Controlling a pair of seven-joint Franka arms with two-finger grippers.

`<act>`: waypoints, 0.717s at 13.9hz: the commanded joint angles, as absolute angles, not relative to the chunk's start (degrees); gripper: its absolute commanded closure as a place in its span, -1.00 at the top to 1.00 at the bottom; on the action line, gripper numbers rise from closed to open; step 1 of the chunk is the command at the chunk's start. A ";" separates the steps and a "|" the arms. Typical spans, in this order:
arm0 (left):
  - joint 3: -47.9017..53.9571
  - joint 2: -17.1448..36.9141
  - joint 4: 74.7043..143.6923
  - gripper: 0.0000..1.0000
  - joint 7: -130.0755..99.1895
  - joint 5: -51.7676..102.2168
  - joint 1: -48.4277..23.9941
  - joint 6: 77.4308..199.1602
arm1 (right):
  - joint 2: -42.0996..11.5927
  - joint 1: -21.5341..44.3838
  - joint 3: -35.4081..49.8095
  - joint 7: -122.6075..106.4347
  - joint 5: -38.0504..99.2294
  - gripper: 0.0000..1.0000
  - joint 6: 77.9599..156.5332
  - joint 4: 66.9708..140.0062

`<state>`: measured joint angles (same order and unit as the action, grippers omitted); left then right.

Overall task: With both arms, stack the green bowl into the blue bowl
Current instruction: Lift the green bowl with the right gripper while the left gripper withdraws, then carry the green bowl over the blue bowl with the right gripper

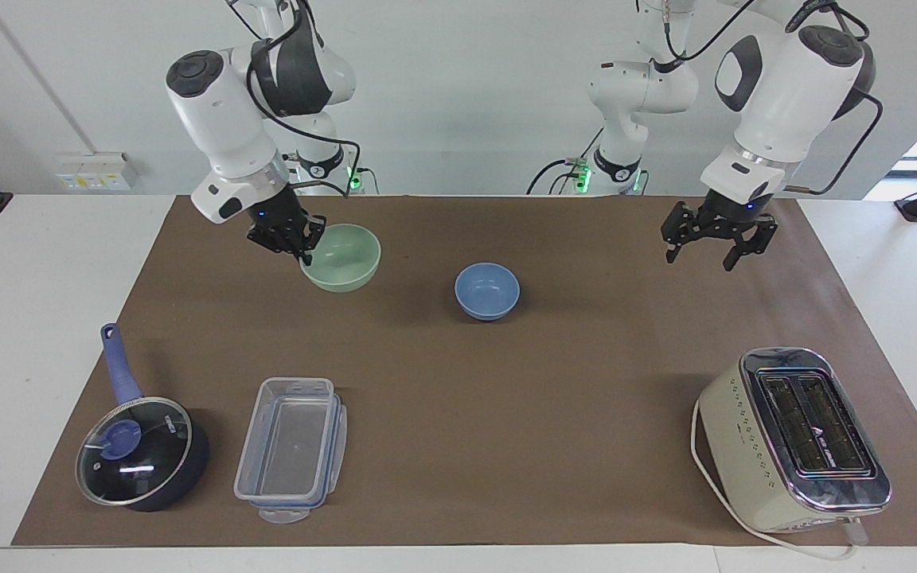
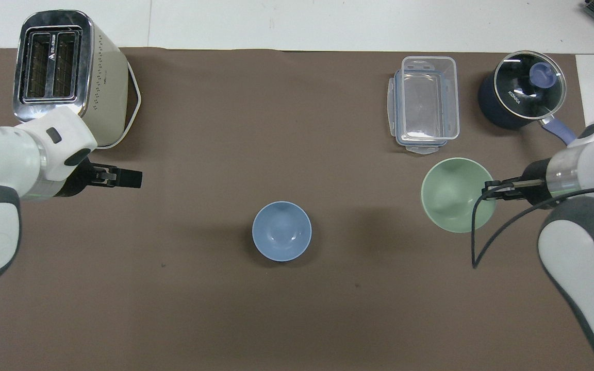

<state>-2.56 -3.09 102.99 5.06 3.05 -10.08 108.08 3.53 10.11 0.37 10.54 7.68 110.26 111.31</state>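
While right gripper (image 1: 305, 243) lifts green bowl (image 1: 342, 258), blue bowl (image 1: 487, 290) waiting

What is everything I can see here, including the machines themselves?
green bowl: one, pale green, held up over the mat by its rim.
blue bowl: one, blue, mid-mat.
saucepan: one, dark blue with glass lid, toward the right arm's end.
food box: one, clear plastic, beside the saucepan.
toaster: one, cream and chrome, toward the left arm's end.
mat: one, brown, covering the white table.
right tool: black, shut on the green bowl.
left tool: black, open, empty, over the mat.
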 commanded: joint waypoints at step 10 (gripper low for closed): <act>-2.20 1.59 85.43 1.00 8.26 1.76 -5.71 86.92 | -9.58 31.81 0.18 42.44 7.82 -1.00 118.37 104.85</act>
<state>-2.67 0.00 88.41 7.44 2.86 -6.38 89.34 -8.14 30.32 0.43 39.62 7.64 116.29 105.02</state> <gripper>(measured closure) 0.000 0.947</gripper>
